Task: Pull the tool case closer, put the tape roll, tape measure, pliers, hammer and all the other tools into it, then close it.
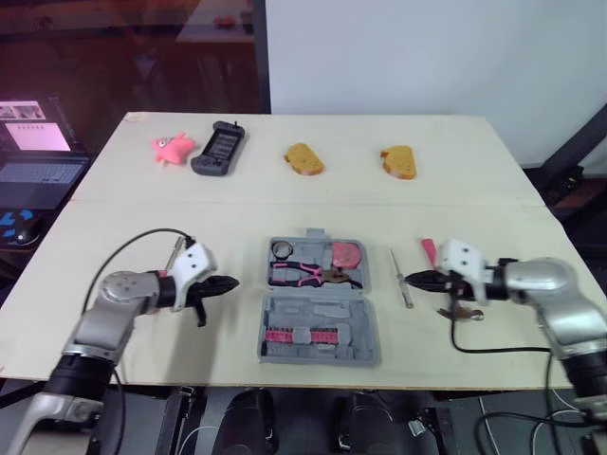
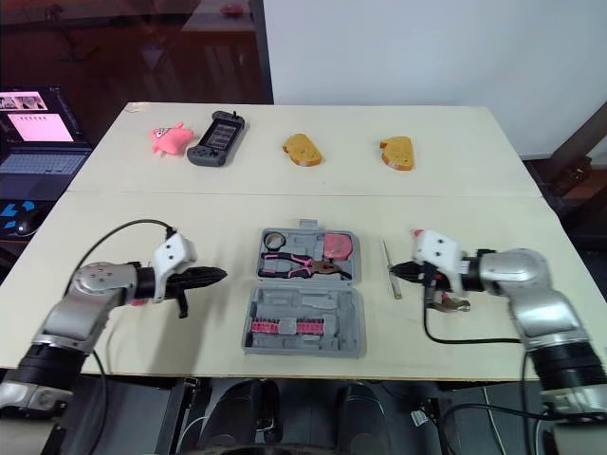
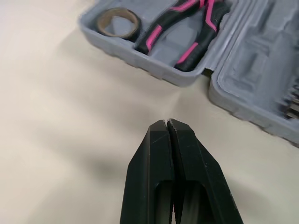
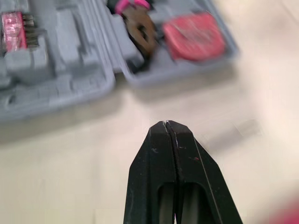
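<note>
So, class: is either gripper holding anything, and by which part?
Nothing is held: the left gripper and the right gripper are both shut empty, either side of the case.

A pale beige table (image 1: 313,180) has a top of 2 boards meeting at a seam (image 1: 493,204) that runs side to side. Behind it rises a plain white wall (image 1: 427,57), with a dark reddish glass panel (image 1: 123,57) to its left. A laptop (image 1: 38,161) with a lit screen sits beyond the table's left edge. A black slanted strut (image 1: 577,150) stands at far right.
</note>
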Available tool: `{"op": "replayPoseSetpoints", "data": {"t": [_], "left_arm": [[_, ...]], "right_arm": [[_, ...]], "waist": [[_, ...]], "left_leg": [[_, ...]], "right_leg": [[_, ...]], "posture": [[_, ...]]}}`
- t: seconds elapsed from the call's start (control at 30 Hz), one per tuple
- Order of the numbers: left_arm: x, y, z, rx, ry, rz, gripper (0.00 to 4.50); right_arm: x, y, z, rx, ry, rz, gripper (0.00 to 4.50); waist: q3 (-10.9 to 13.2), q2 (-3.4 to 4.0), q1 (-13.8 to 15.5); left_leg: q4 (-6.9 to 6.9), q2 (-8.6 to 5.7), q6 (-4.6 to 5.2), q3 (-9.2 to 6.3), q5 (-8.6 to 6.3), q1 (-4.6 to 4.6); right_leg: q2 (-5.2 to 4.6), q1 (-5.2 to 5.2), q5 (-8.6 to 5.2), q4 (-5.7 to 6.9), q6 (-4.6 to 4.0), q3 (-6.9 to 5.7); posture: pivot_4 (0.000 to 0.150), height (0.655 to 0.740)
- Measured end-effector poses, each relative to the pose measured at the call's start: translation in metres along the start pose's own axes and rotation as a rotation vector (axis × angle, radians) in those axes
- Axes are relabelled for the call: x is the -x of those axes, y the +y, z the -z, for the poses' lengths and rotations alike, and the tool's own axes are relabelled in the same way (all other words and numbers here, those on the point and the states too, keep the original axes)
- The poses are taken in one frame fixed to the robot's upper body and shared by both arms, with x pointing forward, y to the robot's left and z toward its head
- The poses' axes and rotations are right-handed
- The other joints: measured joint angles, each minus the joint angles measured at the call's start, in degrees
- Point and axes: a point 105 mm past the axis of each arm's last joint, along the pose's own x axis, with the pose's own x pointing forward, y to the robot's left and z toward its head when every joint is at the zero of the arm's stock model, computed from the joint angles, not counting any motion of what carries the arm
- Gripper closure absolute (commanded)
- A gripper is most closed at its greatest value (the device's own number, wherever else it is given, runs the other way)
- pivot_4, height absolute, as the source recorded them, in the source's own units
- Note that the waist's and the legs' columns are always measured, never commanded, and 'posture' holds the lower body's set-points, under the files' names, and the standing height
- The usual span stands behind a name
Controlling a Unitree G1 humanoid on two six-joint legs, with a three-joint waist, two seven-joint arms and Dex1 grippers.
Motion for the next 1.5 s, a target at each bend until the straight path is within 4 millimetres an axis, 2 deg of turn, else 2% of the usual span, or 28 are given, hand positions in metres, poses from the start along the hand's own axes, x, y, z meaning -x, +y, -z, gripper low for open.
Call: {"op": "replayPoseSetpoints", "data": {"t": [0.03, 0.13, 0.17, 0.2, 0.37, 0.43, 0.57, 0.6, 0.67, 0.77, 0.97, 1.13, 1.3, 1.4, 1.5], "left_arm": [[0.005, 0.001, -0.004, -0.005, -0.011, 0.003, 4.43], [0.031, 0.006, -0.012, -0.022, -0.031, -0.003, 3.60], [0.040, 0.007, -0.011, -0.021, -0.031, -0.010, 3.12], [0.049, 0.008, -0.010, -0.015, -0.031, -0.020, 2.62], [0.104, 0.013, 0.004, 0.024, -0.012, -0.100, 0.02], [0.132, 0.018, 0.017, 0.046, 0.015, -0.170, 0.00], [0.194, 0.032, 0.042, 0.108, 0.050, -0.366, 0.00], [0.204, 0.032, 0.047, 0.123, 0.054, -0.394, 0.00], [0.219, 0.028, 0.057, 0.163, 0.050, -0.435, 0.00], [0.230, 0.023, 0.066, 0.198, 0.044, -0.462, 0.00], [0.234, 0.021, 0.067, 0.189, 0.044, -0.467, 0.00], [0.230, 0.025, 0.057, 0.162, 0.018, -0.463, 0.00], [0.185, 0.033, 0.014, 0.078, -0.042, -0.300, 0.00], [0.142, 0.020, -0.010, 0.029, -0.058, -0.128, 0.00], [0.107, 0.006, -0.025, -0.002, -0.081, -0.008, 0.00]], "right_arm": [[0.005, 0.000, 0.001, -0.012, -0.002, 0.005, 4.50], [0.020, 0.007, 0.009, -0.063, -0.008, 0.010, 4.50], [0.024, 0.008, 0.012, -0.078, -0.009, 0.014, 3.95], [0.030, 0.009, 0.015, -0.095, -0.013, 0.025, 3.65], [0.062, 0.007, 0.024, -0.169, -0.058, 0.129, 1.09], [0.074, 0.004, 0.028, -0.198, -0.072, 0.178, 0.04], [0.099, -0.001, 0.041, -0.262, -0.095, 0.277, 0.01], [0.103, -0.002, 0.046, -0.280, -0.095, 0.291, 0.01], [0.111, -0.005, 0.055, -0.319, -0.105, 0.321, 0.01], [0.118, -0.009, 0.066, -0.360, -0.110, 0.349, 0.01], [0.122, -0.014, 0.069, -0.389, -0.130, 0.369, 0.01], [0.119, -0.015, 0.058, -0.392, -0.159, 0.359, 0.01], [0.099, -0.013, 0.024, -0.325, -0.144, 0.332, 0.01], [0.077, -0.003, 0.000, -0.309, -0.108, 0.289, 0.01], [0.059, 0.009, -0.028, -0.288, -0.121, 0.277, 0.01]], "waist": [[0.00, 0.00, -0.01], [0.00, 0.01, -0.04], [0.01, 0.03, -0.05], [0.02, 0.03, -0.08], [0.03, 0.05, -0.13], [0.04, 0.06, -0.14], [0.04, 0.06, -0.16], [0.04, 0.07, -0.12], [0.06, 0.10, -0.10], [0.06, 0.10, -0.14], [0.07, 0.13, -0.30], [0.08, 0.14, -0.27], [0.07, 0.15, 0.02], [0.03, 0.25, -0.11], [0.05, 0.24, -0.23]], "left_leg": [[-0.01, 0.02, 0.00, 0.00, 0.00, 0.00], [-0.04, 0.02, 0.00, 0.01, -0.01, 0.00], [-0.04, 0.02, 0.00, 0.01, -0.01, 0.00], [-0.04, 0.02, 0.00, 0.02, -0.01, 0.00], [-0.06, 0.05, -0.01, 0.01, -0.03, 0.00], [-0.07, 0.07, -0.02, 0.01, -0.04, 0.00], [-0.10, 0.08, 0.01, 0.00, -0.09, 0.00], [-0.11, 0.07, 0.01, 0.00, -0.11, 0.00], [-0.12, 0.04, -0.06, 0.02, -0.19, 0.00], [-0.12, 0.04, -0.09, 0.03, -0.22, 0.00], [-0.16, 0.04, -0.10, 0.03, -0.22, -0.01], [-0.16, 0.03, -0.10, 0.03, -0.22, -0.01], [-0.16, -0.04, -0.04, 0.04, -0.24, -0.04], [-0.15, -0.05, 0.13, 0.06, -0.15, -0.20], [-0.13, 0.01, 0.13, 0.04, -0.12, -0.26]], "right_leg": [[0.00, -0.01, 0.00, 0.00, 0.00, 0.00], [0.00, -0.02, -0.01, -0.02, -0.01, 0.00], [-0.01, -0.03, -0.01, -0.02, -0.01, 0.00], [-0.01, -0.04, -0.01, -0.02, -0.01, 0.00], [-0.02, -0.08, -0.02, -0.04, -0.02, 0.00], [-0.04, -0.17, -0.03, -0.05, -0.05, 0.00], [-0.09, -0.34, -0.14, -0.17, -0.24, 0.00], [-0.12, -0.33, -0.14, -0.21, -0.25, 0.00], [-0.22, -0.31, -0.15, -0.31, -0.27, 0.00], [-0.36, -0.31, -0.14, -0.32, -0.28, 0.00], [-0.41, -0.33, -0.14, -0.33, -0.29, 0.01], [-0.44, -0.32, -0.14, -0.33, -0.29, 0.01], [-0.53, -0.27, -0.13, -0.33, -0.29, 0.01], [-0.50, -0.16, -0.12, -0.34, -0.26, 0.02], [-0.21, -0.21, 0.01, -0.29, -0.04, 0.02]], "posture": [[0.150, 0.7188], [0.150, 0.7188], [0.150, 0.7188], [0.150, 0.7188], [0.150, 0.7188], [0.150, 0.7188], [0.150, 0.7188], [0.150, 0.7188], [0.150, 0.7188], [0.150, 0.7188], [0.150, 0.7188], [0.150, 0.7188], [0.150, 0.7188], [0.150, 0.7188], [0.150, 0.7188]]}}
